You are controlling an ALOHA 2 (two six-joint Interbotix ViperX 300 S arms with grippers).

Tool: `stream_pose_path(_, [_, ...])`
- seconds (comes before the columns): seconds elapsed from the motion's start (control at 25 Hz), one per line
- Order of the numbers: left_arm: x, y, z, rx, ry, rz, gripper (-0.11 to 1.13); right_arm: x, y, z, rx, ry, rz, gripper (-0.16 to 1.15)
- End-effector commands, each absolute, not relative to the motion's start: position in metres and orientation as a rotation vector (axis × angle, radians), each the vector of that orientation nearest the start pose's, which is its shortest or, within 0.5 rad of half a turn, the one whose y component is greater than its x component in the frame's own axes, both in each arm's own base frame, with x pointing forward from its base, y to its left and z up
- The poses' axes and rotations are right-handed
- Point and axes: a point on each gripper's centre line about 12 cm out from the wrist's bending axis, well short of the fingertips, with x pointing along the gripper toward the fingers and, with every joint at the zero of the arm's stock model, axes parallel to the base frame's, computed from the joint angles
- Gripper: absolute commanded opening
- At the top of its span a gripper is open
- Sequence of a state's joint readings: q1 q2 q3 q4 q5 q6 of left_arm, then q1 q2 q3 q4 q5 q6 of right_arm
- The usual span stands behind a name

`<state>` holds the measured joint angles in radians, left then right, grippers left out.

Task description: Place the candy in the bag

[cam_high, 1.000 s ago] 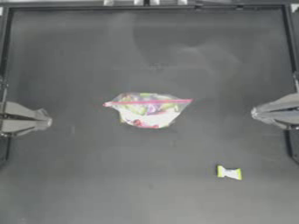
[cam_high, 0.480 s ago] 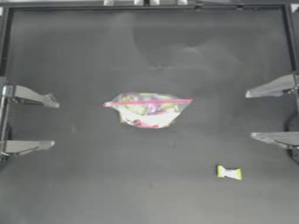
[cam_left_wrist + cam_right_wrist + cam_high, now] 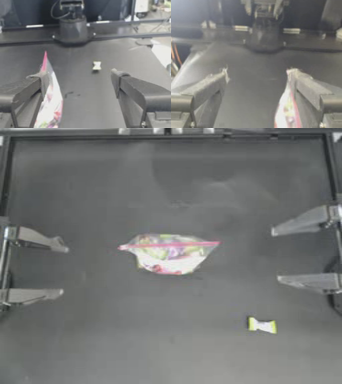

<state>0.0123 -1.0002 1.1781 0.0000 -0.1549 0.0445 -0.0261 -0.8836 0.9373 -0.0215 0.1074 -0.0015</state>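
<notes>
While both arms sit back at the sides of the table (image 3: pixel 80 338), the bag (image 3: pixel 170 253) lies flat near the middle, its pink seal strip running across its far rim and colourful sweets showing through the plastic. The candy (image 3: pixel 262 325) rests well apart from it, toward the near right corner, with bare dark tabletop all round it and nothing touching it. The left gripper (image 3: pixel 63 270) waits by the left edge, jaws spread wide and holding nothing. The right gripper (image 3: pixel 275 255) waits by the right edge, likewise spread wide and empty. Between each gripper and the bag there is open table. In the left wrist view the bag's edge seems to come close beside one jaw, though I cannot tell whether they touch.
</notes>
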Motion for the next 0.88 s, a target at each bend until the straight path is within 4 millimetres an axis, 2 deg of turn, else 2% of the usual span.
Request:
stream_pose_path(0.04, [0.197, 0.003, 0.283, 0.043, 0.040, 0.013, 1.01, 0.235, -0.017, 0.349, -0.011, 0.246, -0.073, 1.00])
stream_pose_path(0.52, [0.197, 0.006, 0.280, 0.041, 0.063, 0.028, 1.01, 0.277, -0.036, 0.374, 0.002, 0.515, -0.127, 1.00])
stream_pose_path(0.88, [0.197, 0.007, 0.275, 0.039, 0.076, 0.034, 1.01, 0.314, -0.047, 0.378, -0.039, 0.686, -0.149, 1.00])
